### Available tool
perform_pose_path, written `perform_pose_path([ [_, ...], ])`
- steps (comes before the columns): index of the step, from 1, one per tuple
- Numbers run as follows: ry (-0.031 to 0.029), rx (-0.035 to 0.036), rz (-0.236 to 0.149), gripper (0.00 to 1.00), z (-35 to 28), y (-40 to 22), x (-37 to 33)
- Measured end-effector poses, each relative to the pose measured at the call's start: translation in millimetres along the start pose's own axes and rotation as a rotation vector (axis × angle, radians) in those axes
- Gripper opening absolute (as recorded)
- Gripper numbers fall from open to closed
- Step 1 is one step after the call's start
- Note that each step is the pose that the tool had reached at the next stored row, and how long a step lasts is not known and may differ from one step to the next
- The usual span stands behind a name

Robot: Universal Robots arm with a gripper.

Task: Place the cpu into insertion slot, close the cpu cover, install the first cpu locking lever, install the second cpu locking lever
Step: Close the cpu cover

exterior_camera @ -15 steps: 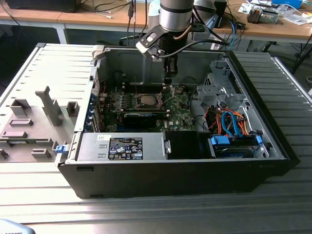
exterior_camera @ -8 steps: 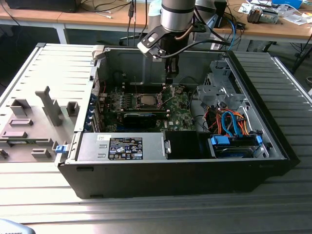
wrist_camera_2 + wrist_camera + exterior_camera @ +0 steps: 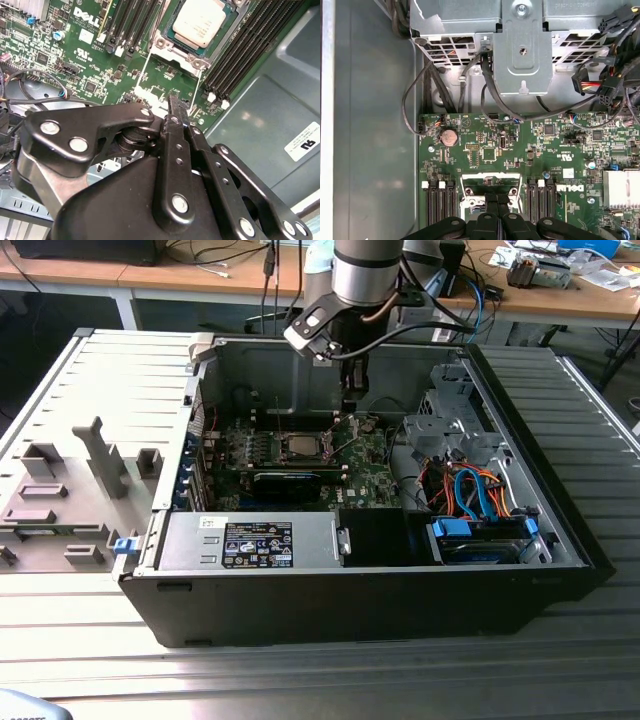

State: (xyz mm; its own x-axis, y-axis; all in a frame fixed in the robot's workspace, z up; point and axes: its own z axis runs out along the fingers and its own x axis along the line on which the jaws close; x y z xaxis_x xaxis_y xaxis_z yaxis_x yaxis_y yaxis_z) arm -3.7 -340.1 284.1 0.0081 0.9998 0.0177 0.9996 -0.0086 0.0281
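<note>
The cpu (image 3: 200, 20), a square chip with a silver top, lies in the insertion slot (image 3: 283, 447) on the green motherboard (image 3: 100, 50). The silver frame of the cpu cover (image 3: 170, 45) is swung open beside it. My gripper (image 3: 172, 97) is shut with nothing between its fingers. It hangs just above the board beside the slot, slightly toward the exterior view's right and the case's back wall, as the exterior view shows (image 3: 352, 400). In the first wrist view the gripper (image 3: 496, 197) hides most of the socket. I cannot tell how the locking levers stand.
Long black memory slots (image 3: 250, 45) flank the socket on both sides. A metal drive cage (image 3: 520, 45) with black cables stands past the board's edge. Orange and blue cables (image 3: 470, 490) fill the case's right side. A grey fixture tray (image 3: 70, 490) sits left of the case.
</note>
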Motion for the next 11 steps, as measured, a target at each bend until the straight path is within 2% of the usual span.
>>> perform_pose_path([
  [11,0.0000,0.0000,0.000,0.11,0.7,4.7,0.0],
])
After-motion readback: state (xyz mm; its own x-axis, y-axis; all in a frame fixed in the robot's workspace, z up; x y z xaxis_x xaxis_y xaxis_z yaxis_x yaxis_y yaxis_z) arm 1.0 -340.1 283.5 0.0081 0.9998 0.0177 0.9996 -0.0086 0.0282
